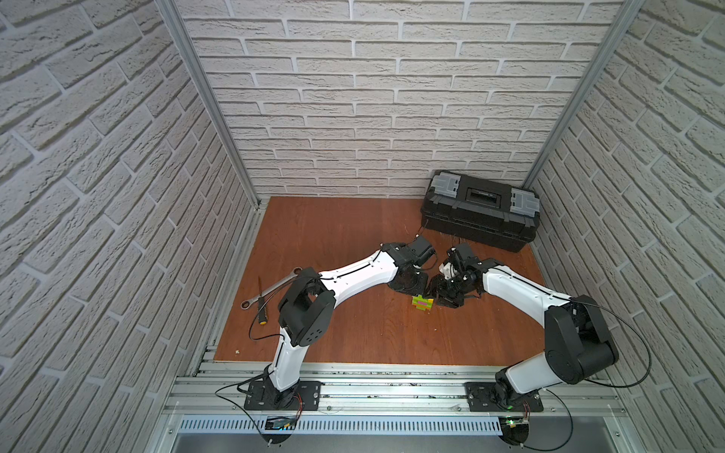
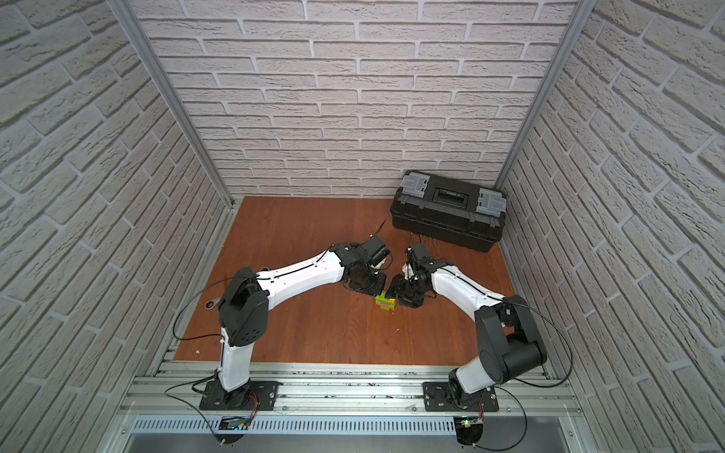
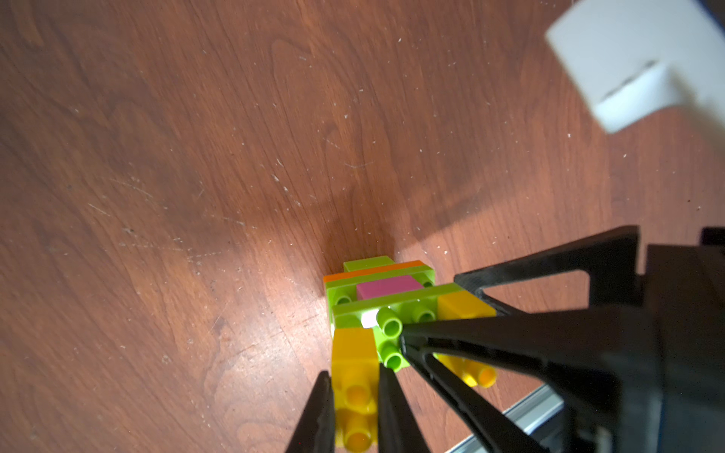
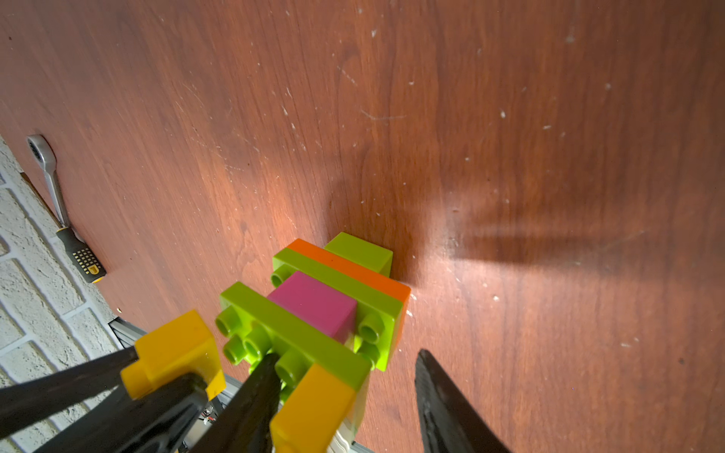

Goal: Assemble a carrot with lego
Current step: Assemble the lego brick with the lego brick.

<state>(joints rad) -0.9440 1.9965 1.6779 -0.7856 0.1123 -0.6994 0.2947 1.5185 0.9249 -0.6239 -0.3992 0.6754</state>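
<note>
L jaws grip loose yellow brick (image 3: 353, 353); R jaws open astride 2nd brick (image 4: 314, 404).

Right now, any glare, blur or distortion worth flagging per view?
Left wrist: glare whites out a spot on the carrot, foreground soft. Right wrist: long shadow across the table, foreground blurred. Both top views: wide-angle stretches the side walls, carrot tiny.

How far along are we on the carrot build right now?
Done: the green, pink and orange stack is joined and lies on its side, with one yellow piece on its studded end; the right end effector straddles it, open. In hand: the left end effector grips the second yellow piece beside that end. Remaining: seating it looks unfinished.
</note>
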